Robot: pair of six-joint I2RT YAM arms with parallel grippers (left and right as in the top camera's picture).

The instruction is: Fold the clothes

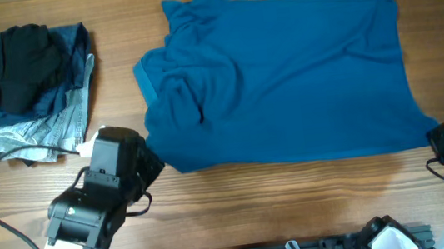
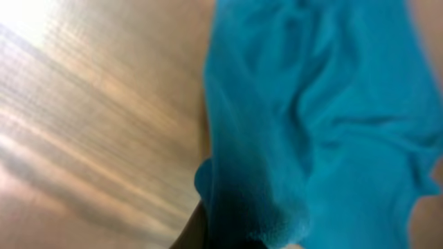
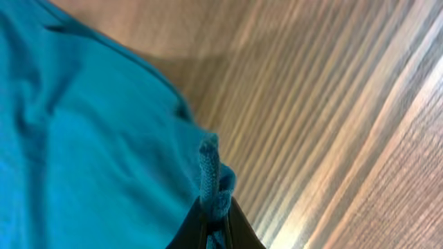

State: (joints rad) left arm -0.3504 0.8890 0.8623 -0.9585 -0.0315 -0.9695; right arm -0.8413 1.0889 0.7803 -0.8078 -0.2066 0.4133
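The blue garment (image 1: 283, 75) lies spread over the middle and right of the wooden table, wrinkled at its left part. My left gripper (image 1: 149, 162) is at its near left corner; the left wrist view shows the cloth (image 2: 318, 124) bunched over the fingers (image 2: 228, 232), which look shut on it. My right gripper (image 1: 441, 137) is at the near right corner. In the right wrist view its dark fingers (image 3: 216, 225) are shut on a pinched hem of the cloth (image 3: 90, 138).
A pile of a black garment (image 1: 10, 65) on pale denim jeans (image 1: 45, 119) lies at the far left. A black cable (image 1: 0, 166) runs by the left arm. Bare wood (image 1: 298, 200) lies along the front.
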